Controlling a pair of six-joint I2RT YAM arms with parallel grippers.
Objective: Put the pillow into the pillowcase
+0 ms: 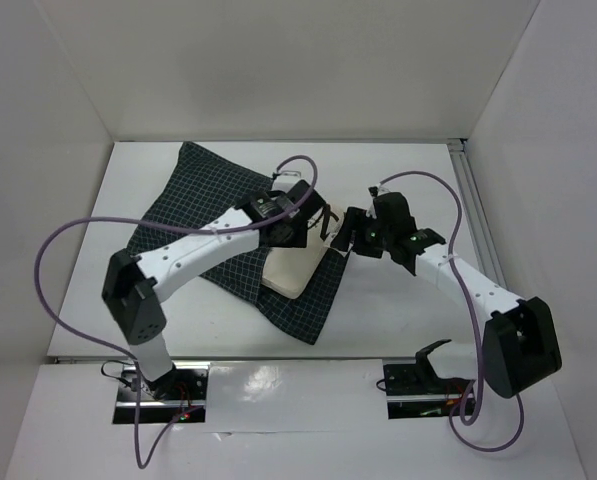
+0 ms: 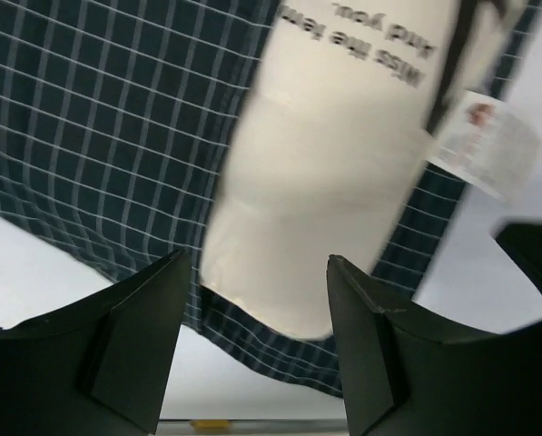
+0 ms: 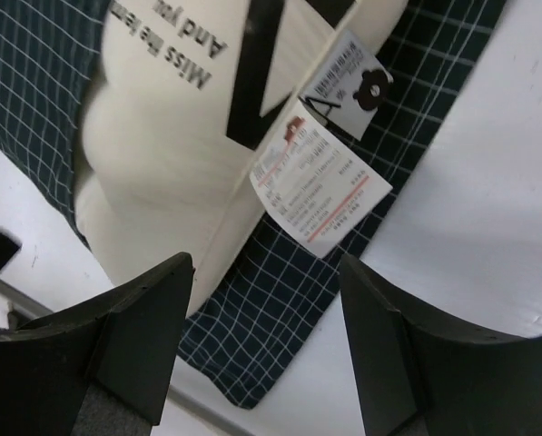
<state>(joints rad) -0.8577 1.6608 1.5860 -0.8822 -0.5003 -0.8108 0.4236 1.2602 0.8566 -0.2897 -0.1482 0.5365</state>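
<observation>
The pillow [image 1: 293, 268] lies on the pillowcase [image 1: 188, 205] near its right-hand edge, with checked cloth showing along both long sides and past its near end. The left arm hides its far end, so it may be partly inside. The left tool [image 2: 259, 263] and right tool [image 3: 266, 263] both hover over it, fingers spread, holding nothing. Bare bench [image 1: 398, 300] lies open to the right of the paper tags [image 3: 320, 186].

The white table [image 1: 368, 320] carries one thing directly: the navy, white-checked pillowcase [image 1: 193, 190], lying rumpled left of centre. One corner reaches close to the far edge, and another points toward the near edge. A metal rail [image 1: 468, 190] runs along the right edge.
</observation>
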